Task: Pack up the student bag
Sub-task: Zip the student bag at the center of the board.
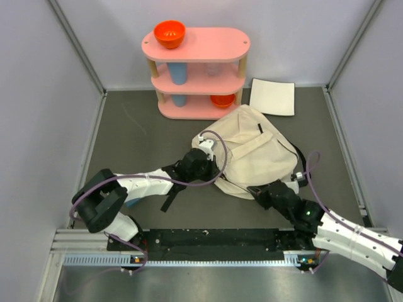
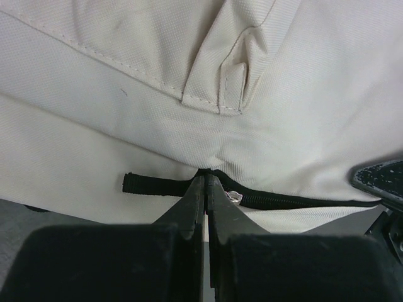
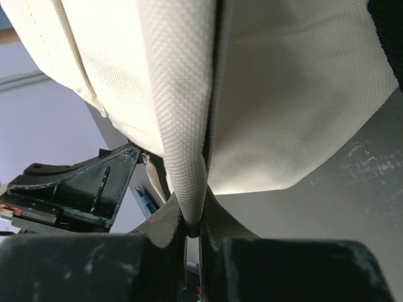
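Note:
The cream student bag lies on the dark table, mid-right. My left gripper is at the bag's left edge. In the left wrist view the left gripper is shut, its tips pinching the bag's black zipper line beside a small silver zipper pull. My right gripper is at the bag's near edge. In the right wrist view the right gripper is shut on a rolled fold of the bag's cream fabric, which rises from the jaws.
A pink three-tier shelf stands at the back with an orange bowl on top, a blue cup in the middle and another orange bowl below. A white square sheet lies at back right. A black strap trails near the left arm.

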`<state>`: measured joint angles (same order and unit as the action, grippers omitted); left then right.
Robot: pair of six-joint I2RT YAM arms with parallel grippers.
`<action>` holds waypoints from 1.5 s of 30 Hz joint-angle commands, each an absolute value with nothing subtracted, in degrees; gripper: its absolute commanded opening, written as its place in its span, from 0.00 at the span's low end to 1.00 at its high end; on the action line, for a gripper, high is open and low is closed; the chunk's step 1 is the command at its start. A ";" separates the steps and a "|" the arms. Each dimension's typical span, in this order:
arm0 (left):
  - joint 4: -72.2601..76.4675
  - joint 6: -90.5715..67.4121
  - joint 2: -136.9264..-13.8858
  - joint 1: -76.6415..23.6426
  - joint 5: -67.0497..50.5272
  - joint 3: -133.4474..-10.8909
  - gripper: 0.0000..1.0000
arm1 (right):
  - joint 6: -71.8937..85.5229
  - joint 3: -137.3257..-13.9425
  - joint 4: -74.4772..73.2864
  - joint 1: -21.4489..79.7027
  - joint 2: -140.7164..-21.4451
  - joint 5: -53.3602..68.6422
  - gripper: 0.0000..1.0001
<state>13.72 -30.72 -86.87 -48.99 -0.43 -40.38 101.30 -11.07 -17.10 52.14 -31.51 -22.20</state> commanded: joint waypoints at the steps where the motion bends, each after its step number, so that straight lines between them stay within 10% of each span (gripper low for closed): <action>1: 7.39 -25.40 -82.37 -45.88 1.59 -39.64 0.00 | 92.30 -16.59 -18.73 52.56 -35.83 -23.65 0.00; 9: 1.15 -25.22 -70.59 -45.70 7.37 -40.25 0.76 | 83.42 -26.27 -12.06 59.48 -50.52 -23.99 0.00; 12: -3.24 -25.22 -65.24 -45.09 11.85 -41.13 0.84 | 81.92 -29.87 -10.38 63.00 -56.67 -24.61 0.00; 21: -8.26 -25.05 -58.45 -42.10 19.07 -41.04 0.94 | 69.36 -44.38 -6.06 68.11 -73.03 -18.98 0.14; 25: -9.58 -25.22 -58.18 -41.66 19.25 -40.78 0.95 | 64.87 -46.67 -8.43 68.20 -70.41 -21.61 0.62; 28: -9.76 -25.49 -58.01 -41.66 19.25 -40.52 0.99 | 59.78 -48.34 -12.38 68.20 -65.77 -24.95 0.80; 37: -10.72 -25.05 -59.85 -41.31 17.06 -42.71 0.99 | 52.47 -49.58 -29.00 62.95 -49.85 -41.67 0.88; 45: -9.49 -24.17 -60.73 -41.22 12.92 -44.12 0.99 | 49.93 -40.09 -30.67 30.35 -43.67 -13.77 0.90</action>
